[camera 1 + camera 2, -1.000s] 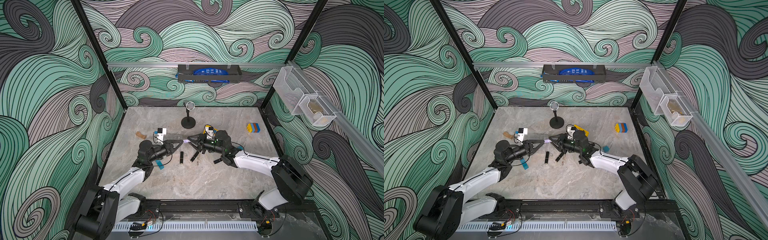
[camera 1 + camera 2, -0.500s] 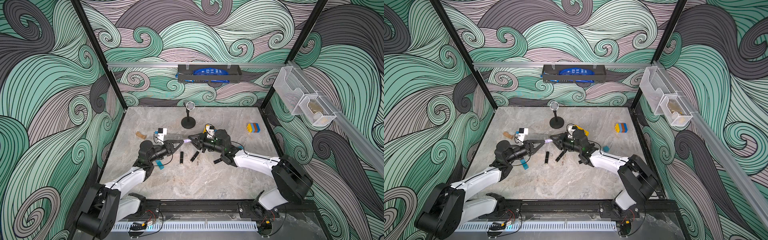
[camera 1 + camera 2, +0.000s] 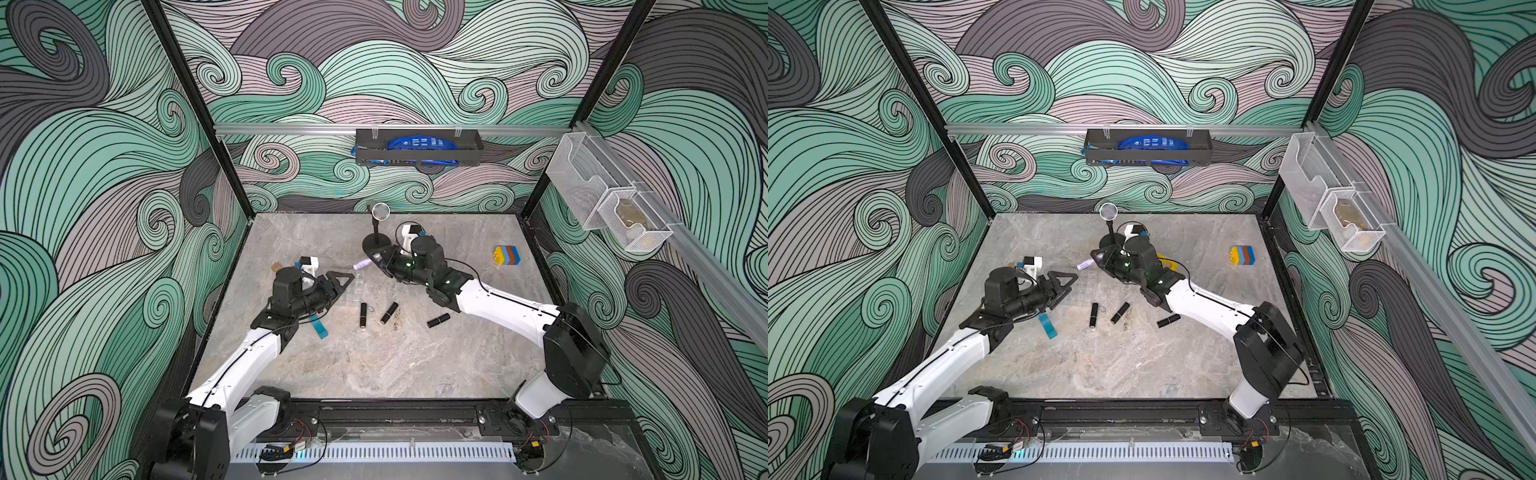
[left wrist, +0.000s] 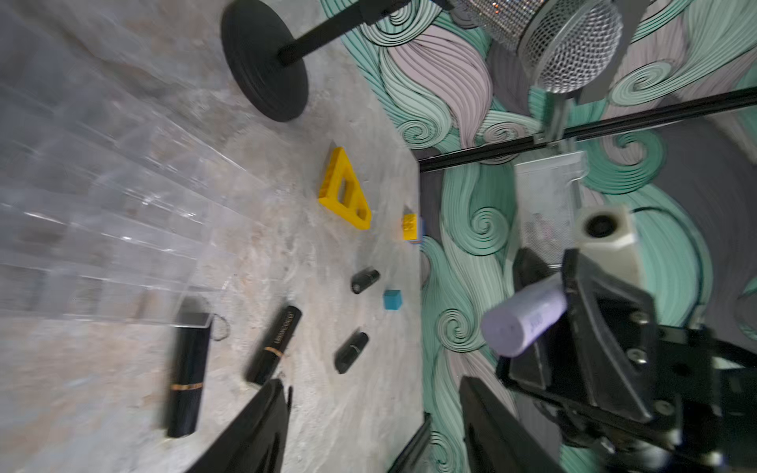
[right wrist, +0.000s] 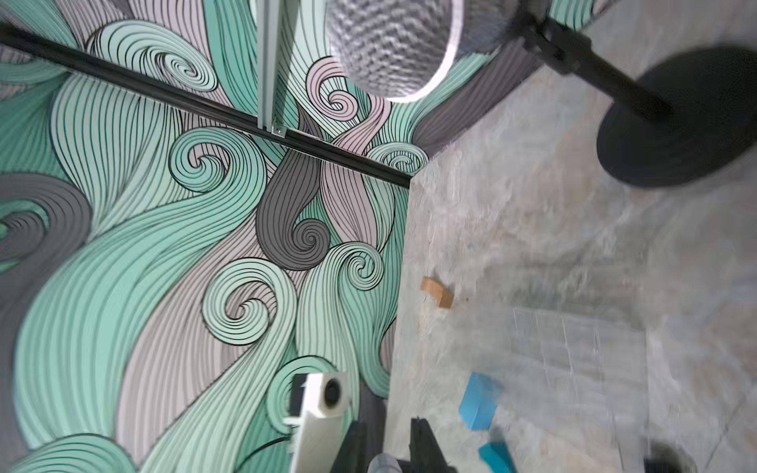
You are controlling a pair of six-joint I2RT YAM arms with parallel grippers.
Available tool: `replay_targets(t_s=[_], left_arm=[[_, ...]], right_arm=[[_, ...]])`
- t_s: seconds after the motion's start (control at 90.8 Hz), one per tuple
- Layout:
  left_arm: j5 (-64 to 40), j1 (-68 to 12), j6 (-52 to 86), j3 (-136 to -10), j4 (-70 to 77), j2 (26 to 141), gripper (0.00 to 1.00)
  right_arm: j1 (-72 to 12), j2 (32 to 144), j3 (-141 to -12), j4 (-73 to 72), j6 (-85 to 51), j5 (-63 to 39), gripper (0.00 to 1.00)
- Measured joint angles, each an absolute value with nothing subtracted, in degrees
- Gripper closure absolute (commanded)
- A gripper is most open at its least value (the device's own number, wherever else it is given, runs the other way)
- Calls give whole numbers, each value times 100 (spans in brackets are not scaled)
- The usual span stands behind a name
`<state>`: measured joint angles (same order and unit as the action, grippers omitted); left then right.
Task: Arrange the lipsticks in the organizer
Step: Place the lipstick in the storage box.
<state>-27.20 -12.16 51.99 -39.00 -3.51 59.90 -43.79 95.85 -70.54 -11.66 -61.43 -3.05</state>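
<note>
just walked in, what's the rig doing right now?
The right gripper is shut on a pale lilac tube, held off the table near the microphone stand. The left gripper is open and empty, facing it, close by the clear organizer. All four black lipsticks lie flat on the table beside the organizer. None shows in a compartment, so the arranging itself has not started.

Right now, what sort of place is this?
Most likely a robot test cell, not a home: swirl-printed wall panels in a black frame, a left arm and right arm mounted on a front rail, and odd props like a microphone on a marble-look tabletop.
</note>
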Motion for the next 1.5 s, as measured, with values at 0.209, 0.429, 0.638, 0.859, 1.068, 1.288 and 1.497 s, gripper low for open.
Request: replay_targets(t_s=[0.209, 0.429, 0.638, 0.859, 1.068, 1.288, 1.497], left_arm=[[-270, -1210, 3570, -5946, -2956, 5964, 30], [1396, -1055, 2591, -6442, -4257, 6036, 24], [1881, -899, 2279, -6716, -4595, 6064, 22], [1911, -825, 2187, -6716, -4650, 6110, 21], [1841, -792, 2143, -6716, -4644, 6173, 21], [1616, -742, 2141, -6716, -4630, 6180, 21], [1514, -718, 2141, -6713, -4624, 6233, 21]], right_arm=[[-5043, 10610, -8541, -305, -4163, 910, 85], [-5717, 11640, -9614, -248, -2556, 1787, 87], [-5804, 12580, -10471, -176, -1761, 2099, 87], [-5749, 13196, -10969, 14, -1446, 2095, 88], [-5706, 13334, -11187, 121, -1385, 2088, 90], [-5529, 13393, -11203, 121, -1361, 2043, 92], [-5446, 13581, -11214, 119, -1363, 1929, 93]])
